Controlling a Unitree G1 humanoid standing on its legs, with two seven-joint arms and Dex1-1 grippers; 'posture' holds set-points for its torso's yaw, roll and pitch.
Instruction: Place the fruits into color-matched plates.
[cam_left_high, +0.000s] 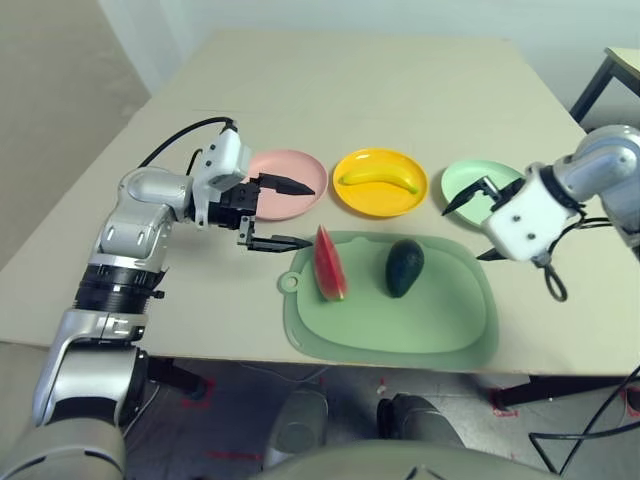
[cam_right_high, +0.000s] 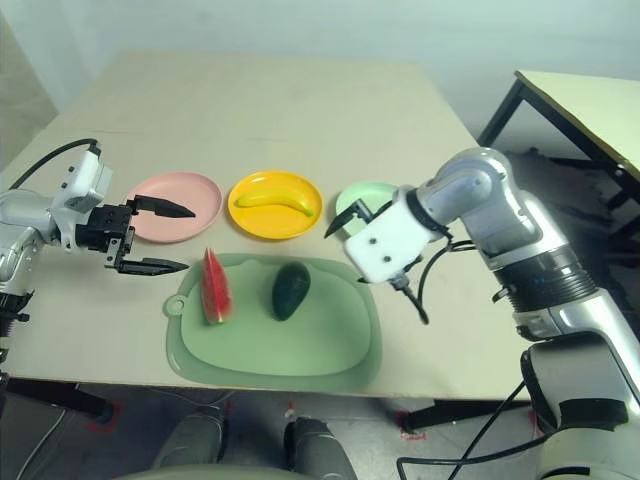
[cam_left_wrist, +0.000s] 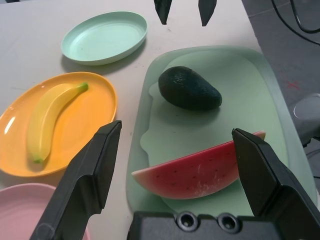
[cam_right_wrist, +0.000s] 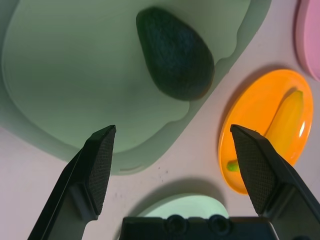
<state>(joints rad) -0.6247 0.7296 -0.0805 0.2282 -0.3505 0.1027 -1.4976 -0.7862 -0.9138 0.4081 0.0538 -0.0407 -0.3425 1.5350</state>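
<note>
Banana (cam_left_high: 378, 179) lies in the yellow-orange plate (cam_left_high: 350, 199), the middle one of three in a row on the desk (cam_left_high: 330, 90), with the pink plate (cam_left_high: 300, 165) to its left and the mint green plate (cam_left_high: 456, 180) to its right. Just in front, the pale green cutting mat (cam_left_high: 400, 325) carries the watermelon wedge (cam_left_high: 329, 263) and the avocado (cam_left_high: 405, 267) side by side, apart. The left gripper (cam_left_high: 290, 214) hovers with fingers spread wide, empty, just left of the wedge. The right gripper (cam_left_high: 473, 220) hangs over the mint plate's near edge, fingers open, holding nothing, the avocado near it.
</note>
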